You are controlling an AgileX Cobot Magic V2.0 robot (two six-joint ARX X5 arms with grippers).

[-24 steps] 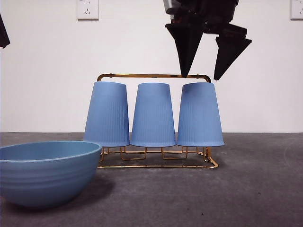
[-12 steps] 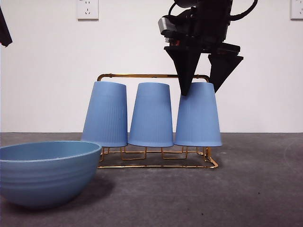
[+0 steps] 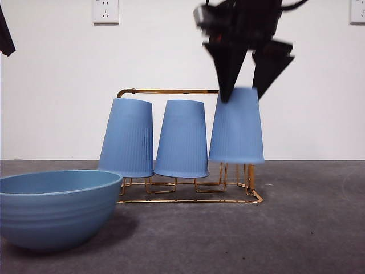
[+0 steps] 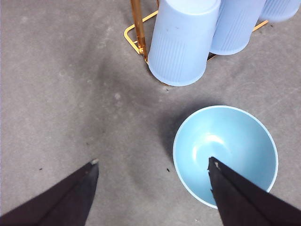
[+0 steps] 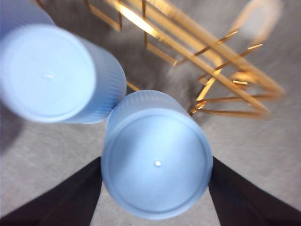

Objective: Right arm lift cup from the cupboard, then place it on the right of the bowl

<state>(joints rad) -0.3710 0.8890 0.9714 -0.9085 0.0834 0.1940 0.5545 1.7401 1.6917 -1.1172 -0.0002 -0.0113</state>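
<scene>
Since half a second ago, the tall light-blue ribbed tumbler (image 3: 236, 127) at the right end of the row has risen: its rim now hangs a little above the base of the gold wire rack (image 3: 171, 91), with the thin upright prongs bare beneath it, where before it sat level with its two neighbours. Clamped on it is the right gripper (image 3: 245, 94), whose black wedge fingers (image 3: 228, 74) press its closed upper end from either side; the right wrist view shows the same tumbler (image 5: 157, 162) pinched between the two fingers, with the rack blurred behind it. Two identical tumblers remain upside down on the rack. Wide, round and matte teal-blue, the bowl (image 3: 54, 208) sits on the grey counter (image 3: 308, 228) in the near left of the front view, well apart from the lifted cup. Above the bowl (image 4: 225, 153) hovers the left gripper (image 4: 153, 172), fingers spread and holding nothing

As a judgement, the lift from the rack has only just begun, and the cup is not yet above the prong tips. Left to do: lift it clear, carry it across to the bare counter on the bowl's right, set it down and let go
</scene>
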